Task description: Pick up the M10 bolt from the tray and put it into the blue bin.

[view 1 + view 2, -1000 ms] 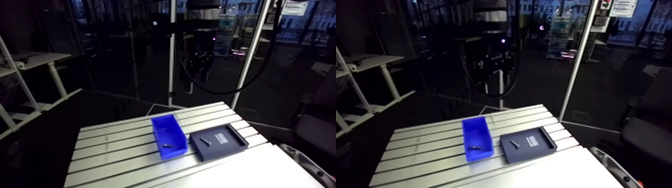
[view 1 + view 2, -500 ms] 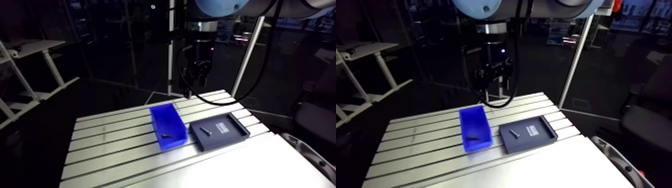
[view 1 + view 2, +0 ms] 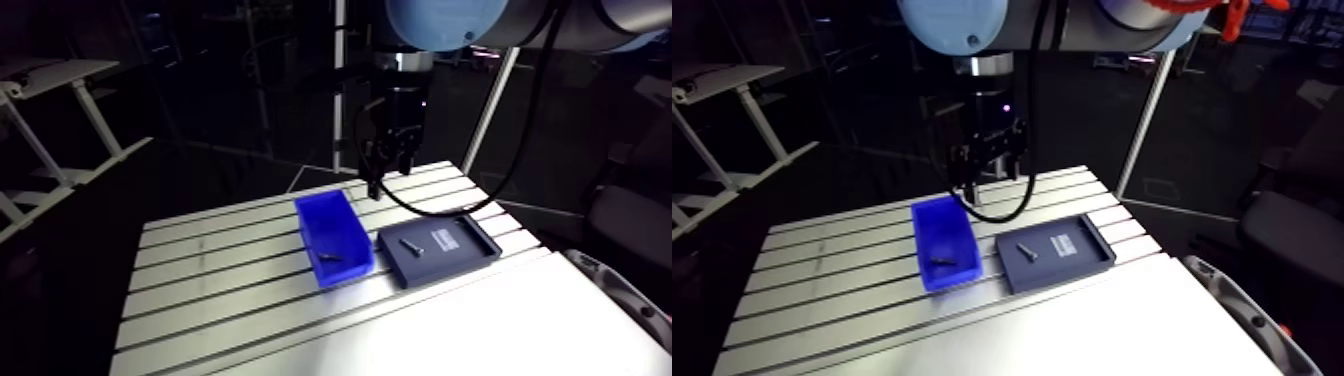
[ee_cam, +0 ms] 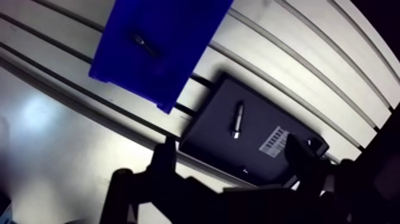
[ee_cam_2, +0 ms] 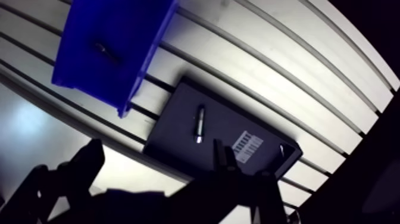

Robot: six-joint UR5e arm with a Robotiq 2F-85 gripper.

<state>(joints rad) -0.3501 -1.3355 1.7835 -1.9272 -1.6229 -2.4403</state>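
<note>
Gripper [image 3: 380, 172] hung in the upper middle of the arm view, over the far edge of the slotted table [image 3: 230, 300]. Near the frame's centre sat the blue bin [image 3: 335, 238], with a small dark bolt-like piece [image 3: 331, 257] lying on its floor. Just right of the bin lay the dark tray [image 3: 465, 252]. The M10 bolt [image 3: 411, 243] rested on the tray's left part, beside a white label [image 3: 441, 237].

In the wrist view the two fingers [image 4: 163, 164] stood wide apart, with nothing held between them. The M10 bolt lay flat on the tray floor ahead of the gap between the fingers, untouched. The label lay beside it, on the side of one finger. The blue bin stood farther ahead and off to the other side, close to the tray's corner but apart from it, the dark piece inside.
</note>
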